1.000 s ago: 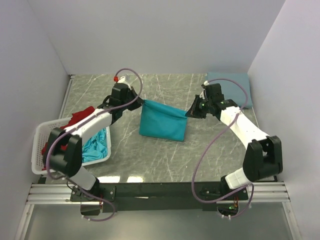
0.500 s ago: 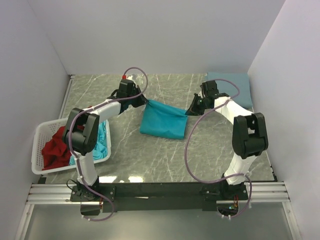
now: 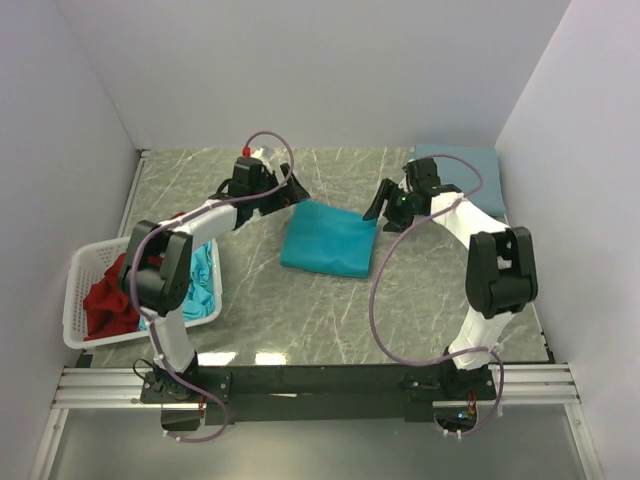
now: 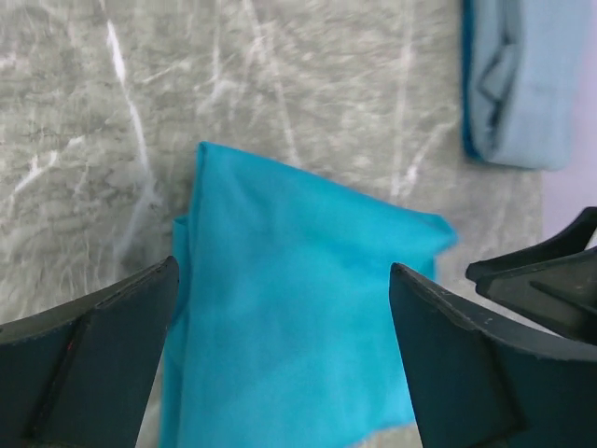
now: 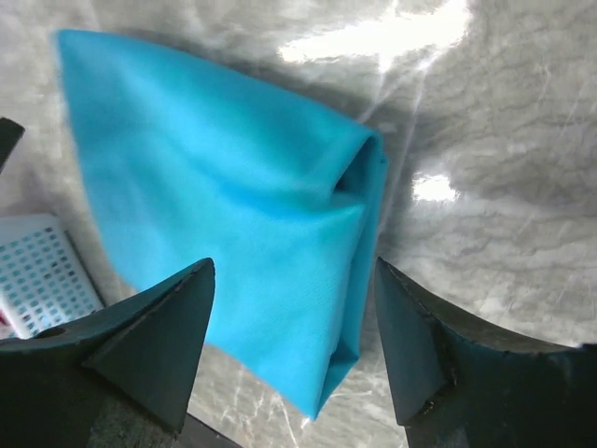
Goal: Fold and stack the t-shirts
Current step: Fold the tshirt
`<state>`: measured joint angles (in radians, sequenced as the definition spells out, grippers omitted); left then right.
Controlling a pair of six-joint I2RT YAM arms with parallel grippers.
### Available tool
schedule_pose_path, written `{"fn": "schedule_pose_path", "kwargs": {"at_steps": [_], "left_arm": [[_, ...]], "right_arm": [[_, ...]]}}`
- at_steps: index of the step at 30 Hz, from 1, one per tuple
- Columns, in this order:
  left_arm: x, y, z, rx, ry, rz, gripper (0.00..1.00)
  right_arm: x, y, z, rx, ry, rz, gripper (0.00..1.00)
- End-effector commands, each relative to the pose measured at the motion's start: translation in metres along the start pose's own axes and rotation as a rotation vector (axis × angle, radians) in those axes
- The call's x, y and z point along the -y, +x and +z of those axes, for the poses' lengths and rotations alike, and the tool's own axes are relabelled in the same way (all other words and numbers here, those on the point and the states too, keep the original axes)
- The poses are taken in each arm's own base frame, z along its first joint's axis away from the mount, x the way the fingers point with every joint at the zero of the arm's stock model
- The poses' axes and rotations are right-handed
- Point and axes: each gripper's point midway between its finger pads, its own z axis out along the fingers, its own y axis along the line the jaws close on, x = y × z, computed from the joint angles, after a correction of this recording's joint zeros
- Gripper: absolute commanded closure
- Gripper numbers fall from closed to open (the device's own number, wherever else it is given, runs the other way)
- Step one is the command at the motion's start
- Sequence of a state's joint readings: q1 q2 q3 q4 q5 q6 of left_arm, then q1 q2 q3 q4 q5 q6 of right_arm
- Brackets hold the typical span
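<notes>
Both jaws stand apart, empty, by the far corners of the teal shirt [image 3: 328,238]; one snagging the cloth could drag its fold open.

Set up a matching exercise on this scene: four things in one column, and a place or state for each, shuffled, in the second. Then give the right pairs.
Things
1. teal t-shirt outside the white basket
2. grey-blue t-shirt
3. red t-shirt
4. left gripper

Places or states
A. in the white basket
B. open, holding nothing
C. folded, in the middle of the table
D. folded, at the far right corner of the table

Pairs: 1-C, 2-D, 3-A, 4-B
</notes>
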<state>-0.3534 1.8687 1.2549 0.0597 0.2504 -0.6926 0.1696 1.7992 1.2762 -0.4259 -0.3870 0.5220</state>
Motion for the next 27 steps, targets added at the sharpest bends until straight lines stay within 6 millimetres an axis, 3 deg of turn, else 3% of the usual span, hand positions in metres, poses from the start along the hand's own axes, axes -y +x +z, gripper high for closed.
{"fn": "schedule_pose_path", "kwargs": {"at_steps": [1, 7, 10, 13, 18, 22, 27], "left_arm": [[0.041, -0.032, -0.039, 0.103, 0.100, 0.050, 0.01], [0.058, -0.003, -0.065, 0.067, 0.179, 0.019, 0.01], [0.065, 0.026, -0.066, -0.020, 0.267, -0.027, 0.01], [0.064, 0.051, -0.059, -0.071, 0.317, -0.051, 0.00], [0.049, 0.080, -0.047, -0.117, 0.325, -0.086, 0.01], [0.020, 0.106, -0.041, -0.158, 0.248, -0.127, 0.03], [-0.003, 0.125, -0.041, -0.171, 0.182, -0.152, 0.04]], "right_arm": [[-0.033, -0.010, -0.043, 0.108, -0.114, -0.067, 0.23], [-0.081, 0.052, -0.061, 0.061, -0.301, -0.177, 0.18], [-0.095, 0.075, -0.056, 0.043, -0.361, -0.166, 0.19], [-0.093, 0.092, -0.045, -0.003, -0.404, -0.112, 0.18], [-0.052, 0.108, -0.013, -0.031, -0.267, -0.052, 0.18], [-0.023, 0.128, 0.005, -0.072, -0.202, -0.009, 0.19], [0.021, 0.152, 0.025, -0.141, -0.087, 0.072, 0.18]]}}
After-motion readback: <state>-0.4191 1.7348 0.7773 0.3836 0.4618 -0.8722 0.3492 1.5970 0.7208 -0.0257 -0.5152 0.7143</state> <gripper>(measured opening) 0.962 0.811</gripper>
